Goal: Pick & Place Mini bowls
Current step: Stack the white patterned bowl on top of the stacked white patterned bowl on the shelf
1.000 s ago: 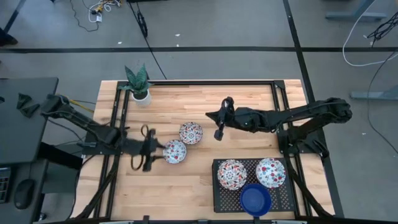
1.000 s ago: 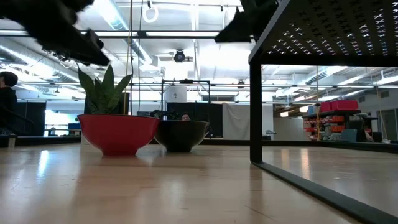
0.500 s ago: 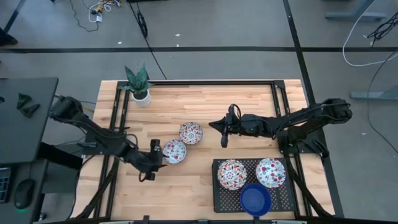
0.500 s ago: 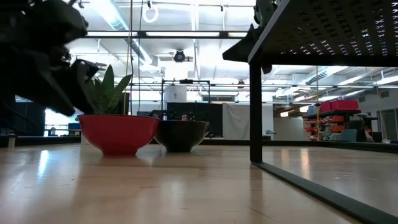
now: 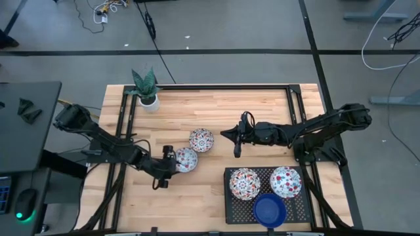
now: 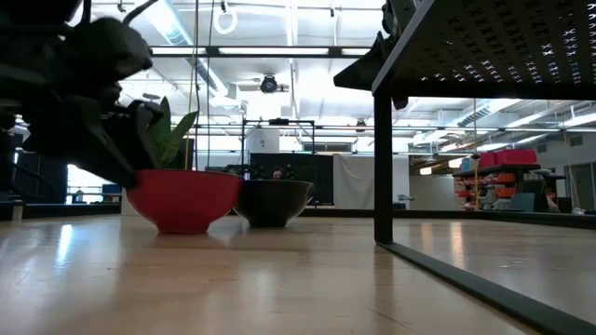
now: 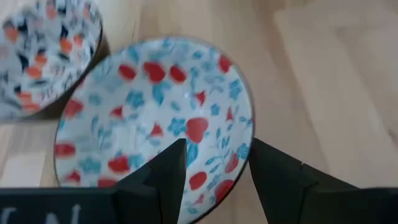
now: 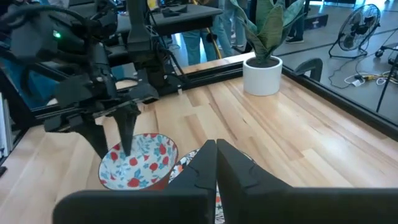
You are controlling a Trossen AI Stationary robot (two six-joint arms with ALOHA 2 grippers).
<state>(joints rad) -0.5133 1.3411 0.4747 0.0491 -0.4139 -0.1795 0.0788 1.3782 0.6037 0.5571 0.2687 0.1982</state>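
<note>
Wooden surface (image 5: pixel 216 101): our left pincer (image 5: pixel 165 172), fingers spread, has just dropped over the near bowl's (image 5: pixel 186 159) rim, ready to grasp. Right pincer (image 5: pixel 237 140) hovers clenched beside the second bowl (image 5: pixel 201 139).

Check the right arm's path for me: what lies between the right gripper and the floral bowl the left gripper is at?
In the high view, the second floral bowl lies between the right gripper and the nearer bowl at the left gripper.
</note>
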